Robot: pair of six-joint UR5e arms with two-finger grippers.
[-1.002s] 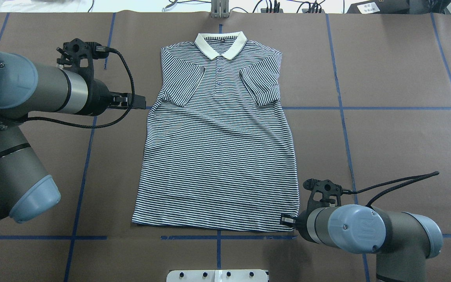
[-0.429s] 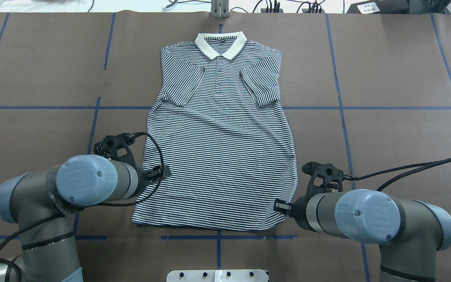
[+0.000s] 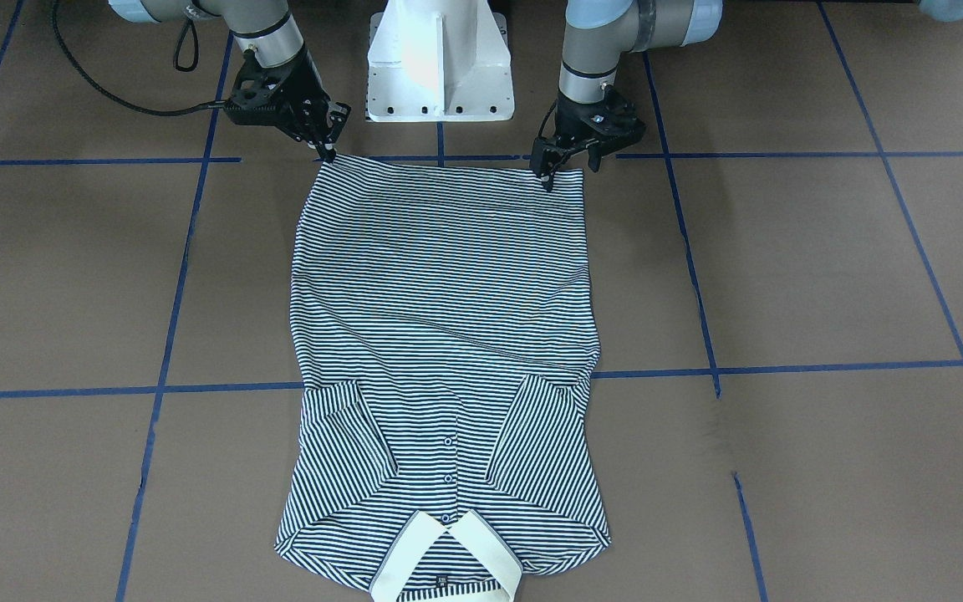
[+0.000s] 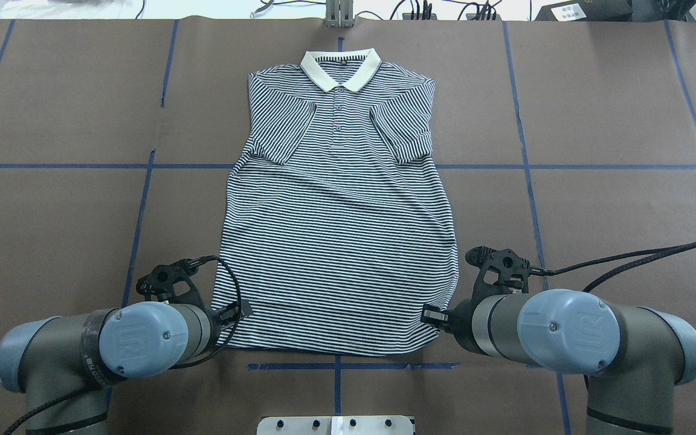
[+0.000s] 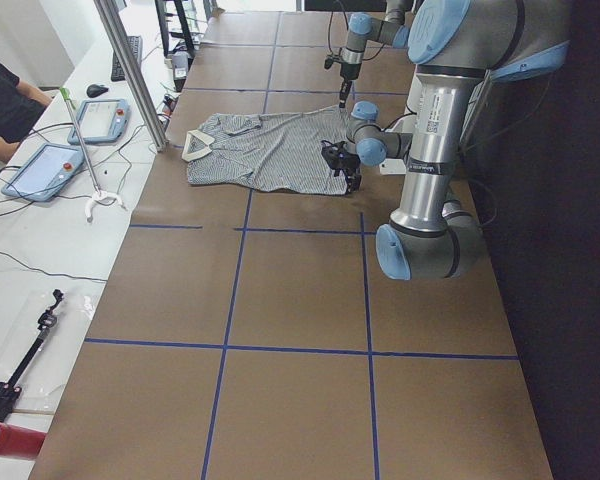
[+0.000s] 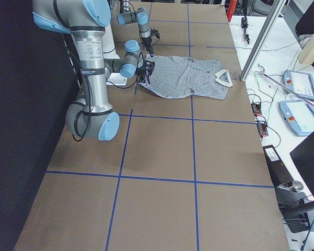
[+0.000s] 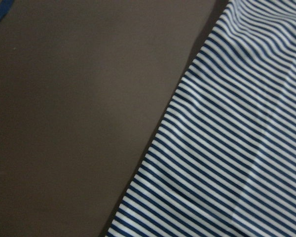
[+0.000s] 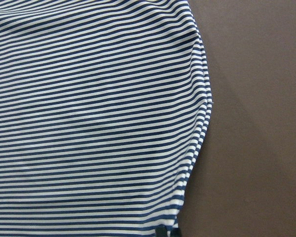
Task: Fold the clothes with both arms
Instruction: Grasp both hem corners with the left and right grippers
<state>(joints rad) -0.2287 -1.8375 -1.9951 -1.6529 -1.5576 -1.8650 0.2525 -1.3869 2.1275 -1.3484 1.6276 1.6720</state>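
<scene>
The clothes, one navy-and-white striped polo shirt (image 4: pixel 336 241), lie flat on the brown table with the cream collar (image 4: pixel 341 67) at the far end and both sleeves folded inward. My right gripper (image 4: pixel 432 315) is at the near right hem corner, shut on the fabric, which bunches there (image 8: pixel 190 168). My left gripper (image 4: pixel 242 311) hovers over the near left hem corner; in the front-facing view its fingers look open (image 3: pixel 567 170), one tip touching the hem. The right gripper (image 3: pixel 327 150) pinches the opposite corner. The left wrist view holds only the shirt's edge (image 7: pixel 237 148) and table.
The white pedestal base (image 3: pixel 440 58) stands just behind the hem. Blue tape lines (image 4: pixel 142 199) grid the brown table. A side bench carries tablets (image 5: pixel 40 170) and cables. A metal post (image 5: pixel 130 70) rises beyond the collar.
My left arm swung from beside the shirt's left sleeve down to the near left hem corner. The right gripper moved slightly inward, and the right hem corner drew in with it.
</scene>
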